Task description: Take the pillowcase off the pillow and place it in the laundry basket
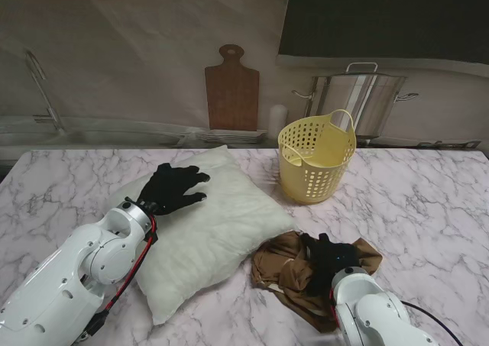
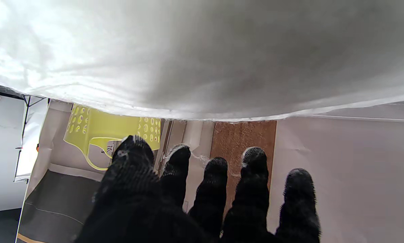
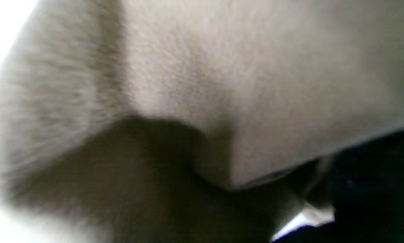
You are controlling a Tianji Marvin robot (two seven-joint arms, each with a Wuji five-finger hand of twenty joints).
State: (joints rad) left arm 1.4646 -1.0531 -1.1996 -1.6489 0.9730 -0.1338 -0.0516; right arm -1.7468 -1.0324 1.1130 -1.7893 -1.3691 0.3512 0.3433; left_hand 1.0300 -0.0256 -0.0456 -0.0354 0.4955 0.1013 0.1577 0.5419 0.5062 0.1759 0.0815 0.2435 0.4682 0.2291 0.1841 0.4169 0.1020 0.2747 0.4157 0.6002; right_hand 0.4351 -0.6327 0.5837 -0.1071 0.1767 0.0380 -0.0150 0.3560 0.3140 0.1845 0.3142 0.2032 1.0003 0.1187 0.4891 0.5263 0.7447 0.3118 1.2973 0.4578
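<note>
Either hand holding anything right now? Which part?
Right hand is closing on the brown pillowcase, bunched near its middle. Left hand rests open on the pillow, gripping nothing.

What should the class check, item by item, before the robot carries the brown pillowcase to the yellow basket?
1. Pillowcase off the pillow: ok, it lies bunched on the table.
2. Right robot hand gripping the pillowcase: cannot tell; it is buried in the folds.
3. Left robot hand steadying the pillow: ok, spread flat on it.
4. Laundry basket upright, open: ok.
5. Basket contents: cannot tell.
</note>
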